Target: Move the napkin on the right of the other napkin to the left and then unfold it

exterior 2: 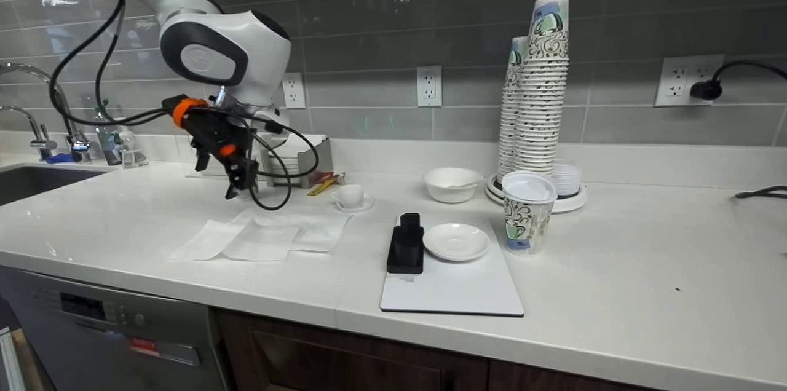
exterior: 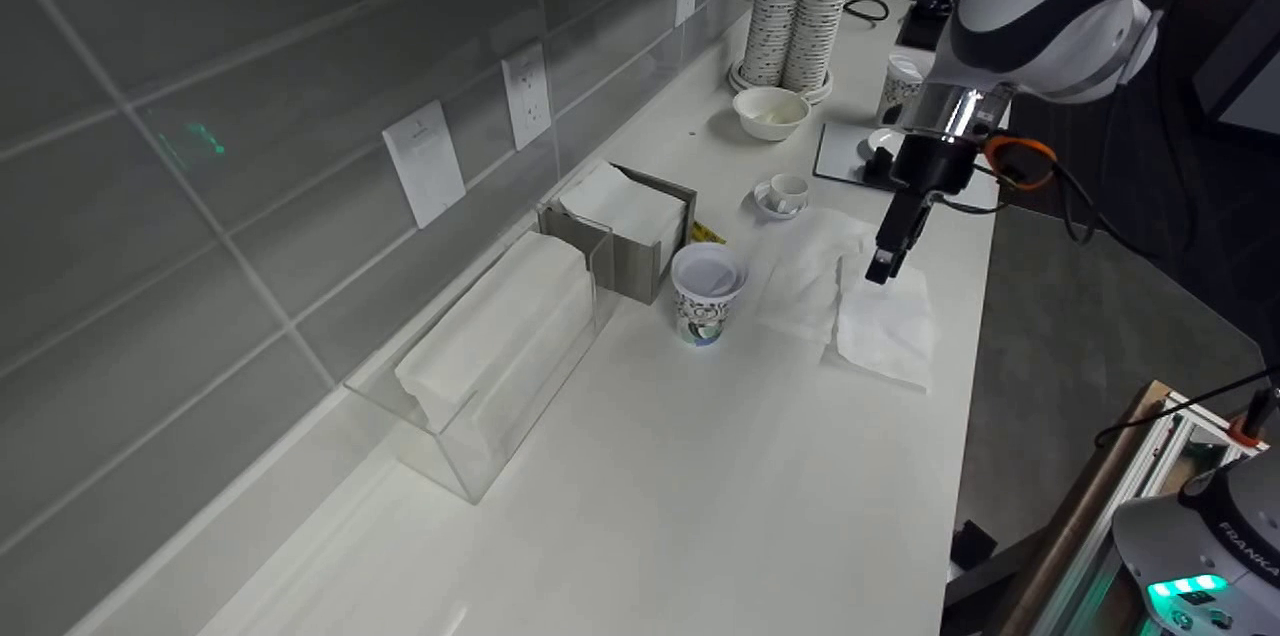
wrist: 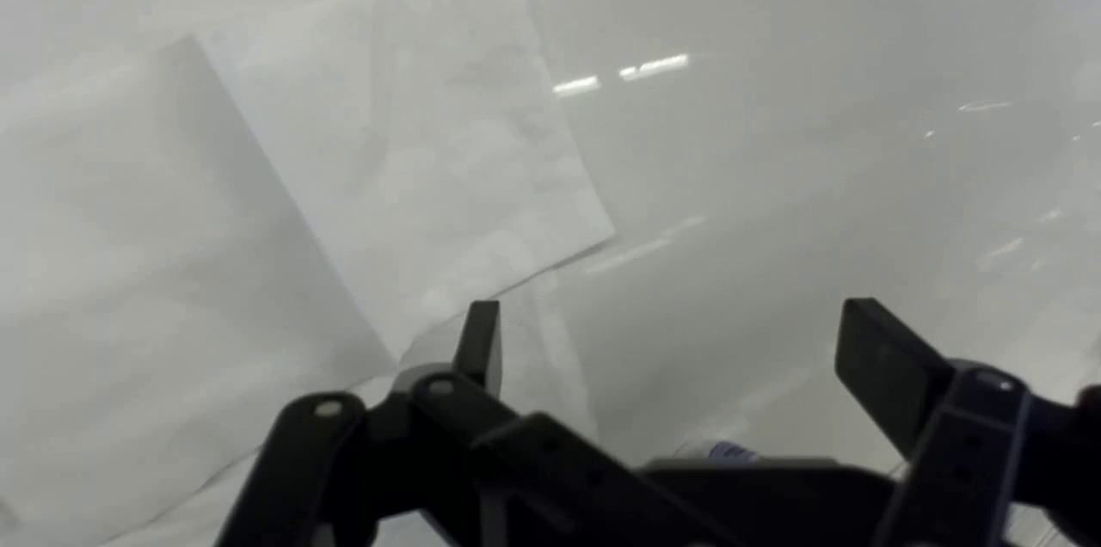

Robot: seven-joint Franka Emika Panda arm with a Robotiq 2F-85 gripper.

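The bright white napkin (exterior: 885, 324) lies flat near the counter's front edge, in both exterior views (exterior 2: 261, 241). In the wrist view (wrist: 413, 151) a crease or fold edge divides it into panels, and its left part runs out of frame. The other napkin (exterior: 800, 281), duller and slightly rumpled, lies on its wall side; their edges meet and seem to overlap. It also shows in an exterior view (exterior 2: 323, 232) and partly behind a finger in the wrist view (wrist: 542, 349). My gripper (wrist: 667, 315) is open and empty above the napkins, apart from them (exterior: 882, 268).
A lidded paper cup (exterior: 705, 296) stands on the wall side of the napkins. A clear holder (exterior: 450, 426) and a grey holder (exterior: 635, 266) line the wall. A small cup on a saucer (exterior 2: 351, 197), a bowl (exterior 2: 452, 185) and a white board (exterior 2: 455, 292) stand beyond.
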